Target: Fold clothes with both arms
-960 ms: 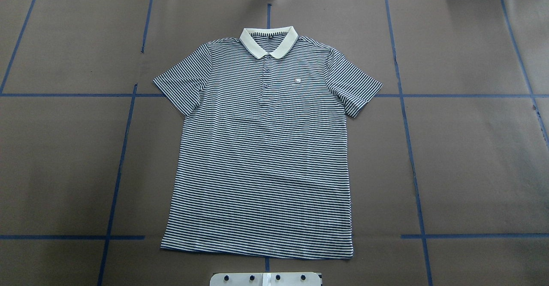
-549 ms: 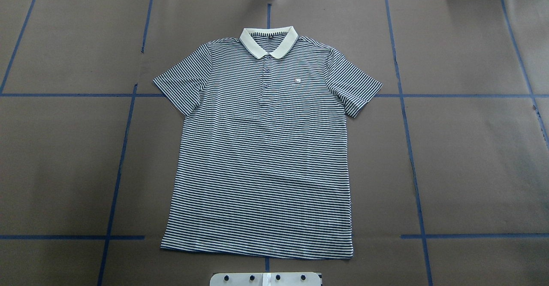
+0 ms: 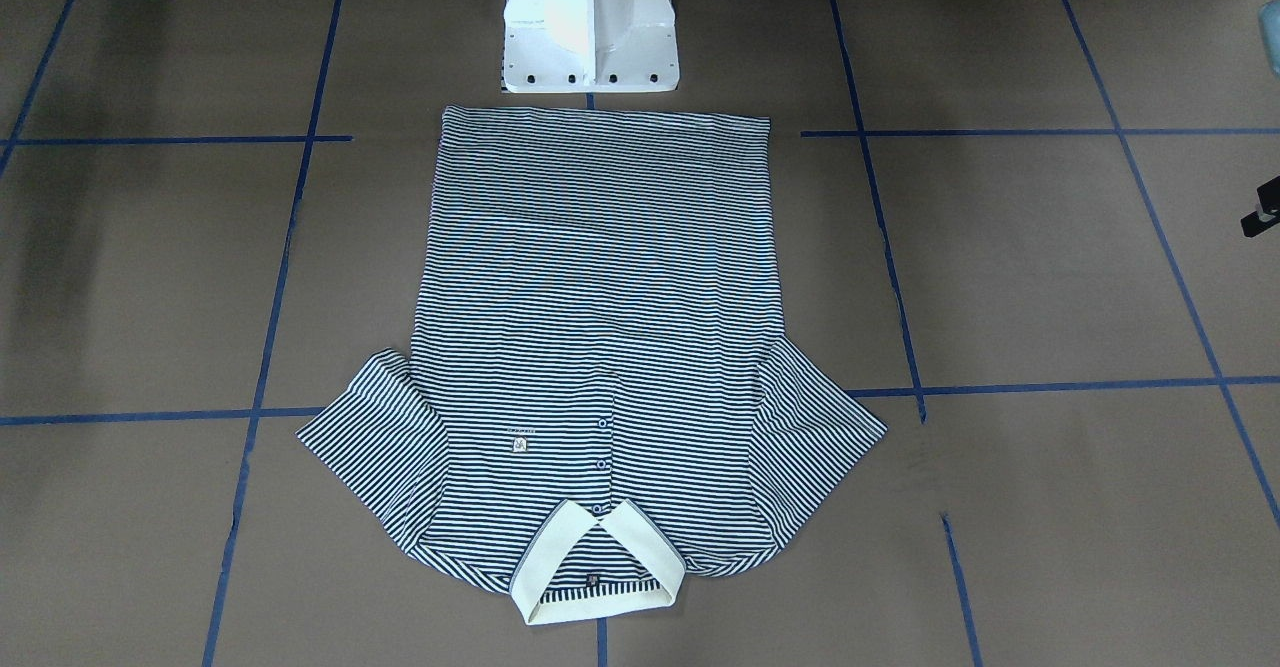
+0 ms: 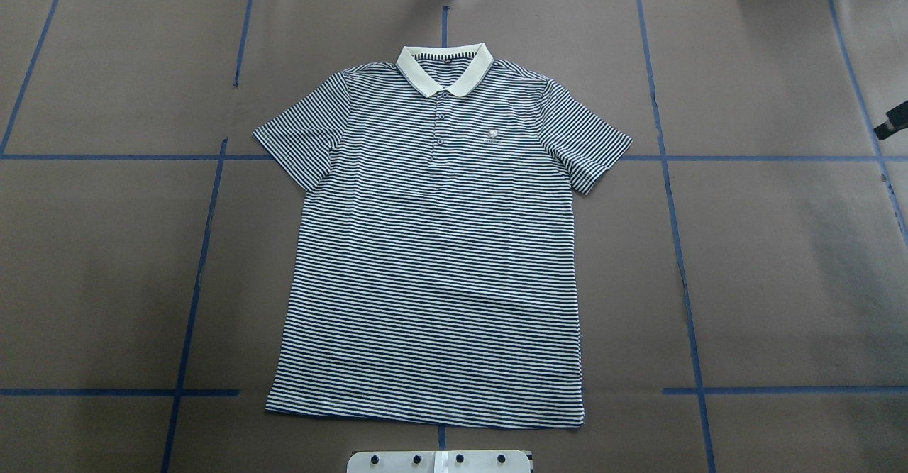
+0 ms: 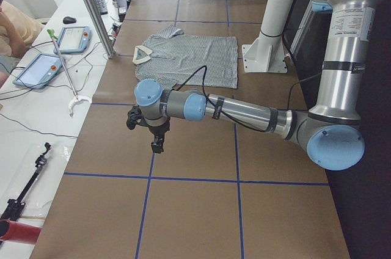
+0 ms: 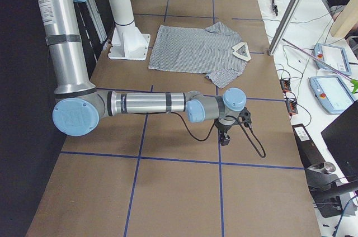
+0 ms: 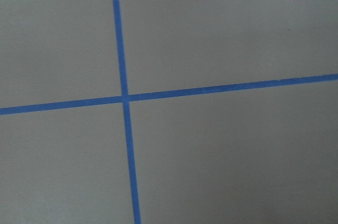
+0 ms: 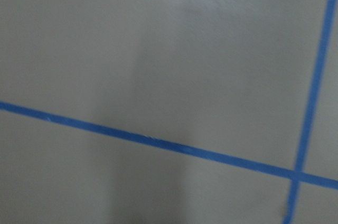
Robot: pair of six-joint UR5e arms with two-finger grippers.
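Stripes in navy and white cover the polo shirt (image 4: 433, 260), which we see lying flat and face up in the middle of the brown tabletop (image 4: 780, 281). Its cream collar (image 4: 445, 69) points away from the robot. Its hem lies just in front of the white pedestal (image 3: 590, 17), and both short sleeves are spread out to the sides. The placket is buttoned and the small chest logo (image 4: 492, 133) faces up.

Blue tape lines (image 7: 122, 97) divide the tabletop into squares.

We find the left arm (image 5: 244, 112) stretched low and nearly level over the tabletop, well off to the shirt's side. The left gripper (image 5: 157, 144) hangs downward above bare brown surface, near a crossing of tape lines and apart from the fabric. The right arm (image 6: 145, 103) mirrors it on the other side. The right gripper (image 6: 222, 137) also points down over bare tabletop, well apart from the nearer sleeve. Only a black tip shows at the right edge of the overhead view.

Both wrist views show only brown surface and crossing tape, the right one blurred. From the side views we cannot tell whether either gripper's fingers are apart or together. Neither one touches the shirt.

Beside the tabletop, a white bench carries teach pendants (image 5: 36, 71) and cables.
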